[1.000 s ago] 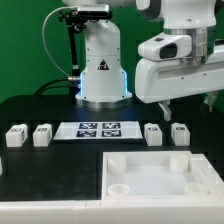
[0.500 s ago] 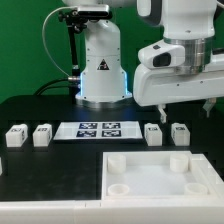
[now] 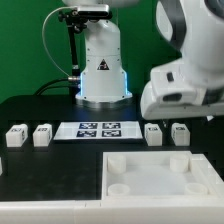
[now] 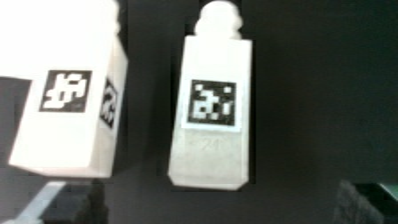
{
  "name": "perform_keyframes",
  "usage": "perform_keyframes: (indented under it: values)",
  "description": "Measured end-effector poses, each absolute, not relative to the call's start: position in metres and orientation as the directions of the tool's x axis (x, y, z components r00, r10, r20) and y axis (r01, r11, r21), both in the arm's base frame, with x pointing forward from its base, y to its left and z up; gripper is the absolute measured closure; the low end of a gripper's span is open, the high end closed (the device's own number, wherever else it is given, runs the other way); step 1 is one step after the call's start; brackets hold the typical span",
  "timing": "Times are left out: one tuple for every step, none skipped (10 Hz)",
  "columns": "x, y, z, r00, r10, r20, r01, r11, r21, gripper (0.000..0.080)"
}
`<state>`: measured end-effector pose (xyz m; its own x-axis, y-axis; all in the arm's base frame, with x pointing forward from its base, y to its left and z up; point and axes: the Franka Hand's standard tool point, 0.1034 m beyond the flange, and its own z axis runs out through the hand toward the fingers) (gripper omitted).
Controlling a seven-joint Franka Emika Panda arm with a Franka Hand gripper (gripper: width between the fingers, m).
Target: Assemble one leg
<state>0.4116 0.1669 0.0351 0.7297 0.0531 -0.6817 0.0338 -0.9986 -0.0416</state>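
My gripper [image 4: 217, 203] hangs wide open and empty, I think; only its dark fingertips [image 4: 63, 203] show; the leg [image 4: 214, 105] lies flat almost directly beneath, at the exterior view's right beyond the tray [image 3: 150, 182], long axis crosswise to the closing line; a 2nd leg [image 4: 68, 100] lies just beside.
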Motion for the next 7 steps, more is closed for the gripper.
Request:
perform_keyframes:
  values:
    - [0.403,0.167,0.035,0.658,0.063,-0.750,0.047,-0.998,-0.042,0.0151]
    - [0.406,0.168,0.032,0.613,0.064,-0.787,0.046,-0.998,-0.046,0.0151]
    - [0.411,0.169,0.030,0.634,0.065,-0.770,0.042,-0.998,-0.049,0.0151]
    - [0.409,0.169,0.030,0.633,0.065,-0.772,0.044,-0.998,-0.048,0.0151]
    - [0.403,0.169,0.026,0.623,0.041,-0.781,0.030,-0.999,-0.028,0.0151]
    - [0.395,0.169,0.018,0.619,0.025,-0.785,0.016,-1.000,-0.019,0.0151]
    - [0.385,0.171,0.012,0.615,0.026,-0.788,0.023,-1.000,-0.015,0.0151]
